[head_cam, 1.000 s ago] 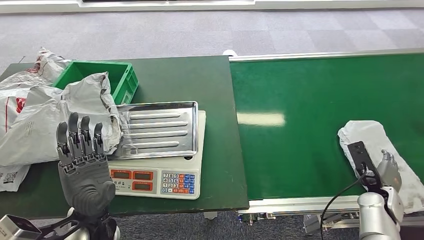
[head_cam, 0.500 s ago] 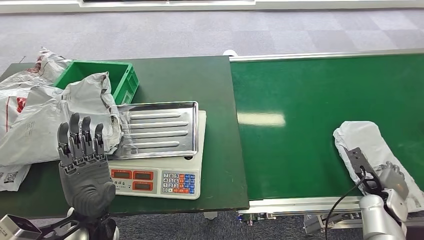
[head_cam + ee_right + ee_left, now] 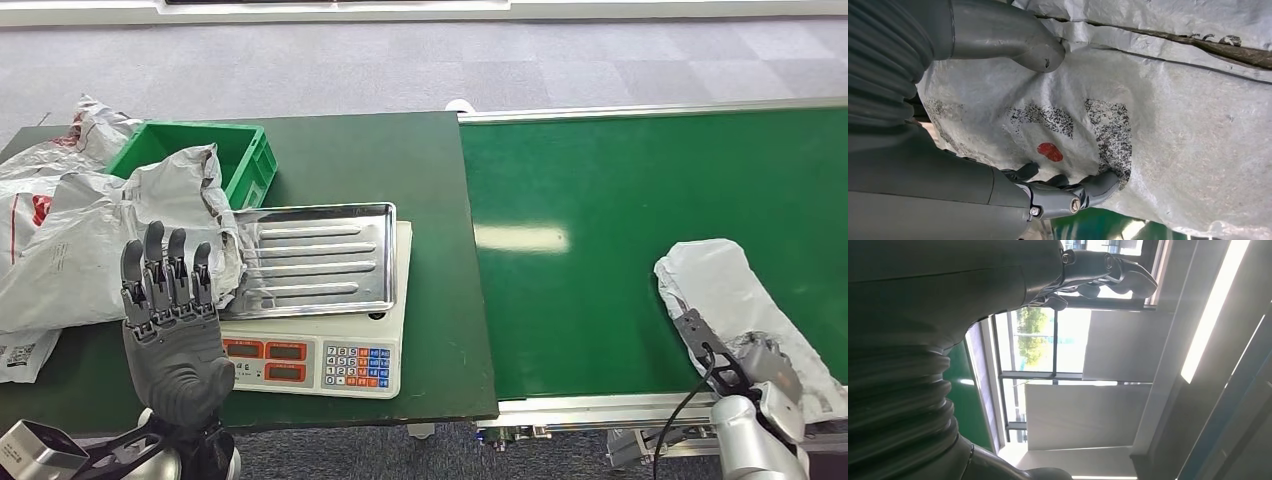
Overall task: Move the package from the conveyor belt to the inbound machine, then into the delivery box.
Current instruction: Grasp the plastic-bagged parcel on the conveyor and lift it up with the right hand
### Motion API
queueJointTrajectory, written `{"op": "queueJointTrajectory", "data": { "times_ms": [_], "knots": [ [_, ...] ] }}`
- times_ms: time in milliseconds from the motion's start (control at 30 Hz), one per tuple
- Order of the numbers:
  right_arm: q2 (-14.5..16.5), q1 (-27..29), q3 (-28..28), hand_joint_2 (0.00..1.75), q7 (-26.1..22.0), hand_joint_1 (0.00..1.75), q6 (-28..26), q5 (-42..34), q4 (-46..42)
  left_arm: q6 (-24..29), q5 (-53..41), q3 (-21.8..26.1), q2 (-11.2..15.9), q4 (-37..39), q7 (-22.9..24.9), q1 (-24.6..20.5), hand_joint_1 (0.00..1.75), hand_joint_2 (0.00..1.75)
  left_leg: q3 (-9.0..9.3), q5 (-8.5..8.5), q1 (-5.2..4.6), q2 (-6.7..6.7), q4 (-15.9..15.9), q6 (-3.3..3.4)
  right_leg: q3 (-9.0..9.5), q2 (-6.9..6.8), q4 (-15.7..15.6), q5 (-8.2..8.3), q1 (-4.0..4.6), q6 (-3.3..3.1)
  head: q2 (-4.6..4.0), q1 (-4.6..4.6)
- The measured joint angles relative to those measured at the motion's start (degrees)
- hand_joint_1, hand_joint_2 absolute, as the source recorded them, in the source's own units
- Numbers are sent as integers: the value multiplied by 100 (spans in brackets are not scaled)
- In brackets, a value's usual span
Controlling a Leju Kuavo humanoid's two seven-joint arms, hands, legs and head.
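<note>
Since a second ago the package [image 3: 735,300] has slid along the conveyor belt [image 3: 600,200] toward the scale [image 3: 320,340], the right hand [image 3: 762,362] with it. In the right wrist view its fingers [image 3: 1098,186] and thumb press into the wrinkled wrapping, not yet clamped on the near end. The left hand [image 3: 172,330] stands raised beside the scale, fingers straight and together, holding nothing. Judgement: thin, slack wrapping could slip free when lifted, if only one end is pinched.
</note>
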Motion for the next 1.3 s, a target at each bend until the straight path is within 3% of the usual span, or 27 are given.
{"op": "queueJointTrajectory", "data": {
  "times_ms": [100,233,300,367,433,567,1300],
  "knots": [
    [13,3,63,175,235,0,-23,214,1,0,-3,0,3,7,0,-5,0,175,4,0,0,0,0,0,-1,0,0,0,0,0,0,-1],
    [-5,55,182,175,347,0,1152,463,52,8,-40,-4,20,181,2,-185,0,175,24,-2,2,0,1,0,16,-1,-3,-2,6,1,0,-2],
    [-26,72,250,175,198,24,1521,471,116,37,-92,-9,27,306,8,-297,0,175,41,-7,8,3,1,1,41,4,-6,-5,11,3,0,-1],
    [-35,57,309,175,167,47,1543,497,169,77,-115,-11,30,376,14,-348,0,175,46,-16,11,11,1,3,64,10,-9,-10,14,6,0,-1],
    [-38,20,381,175,237,47,1520,548,200,110,-109,-11,30,414,15,-366,0,175,50,-26,12,19,1,11,85,14,-11,-19,13,12,0,-1],
    [-46,-39,495,175,293,175,1521,591,238,133,-96,-11,30,445,15,-371,0,175,62,-32,12,21,1,17,107,14,-13,-25,13,17,0,0],
    [-34,-313,819,175,283,175,1303,577,296,298,-2,-3,32,304,9,-353,0,175,70,-39,16,22,1,19,125,13,-14,-29,12,21,0,0]
  ]
}}
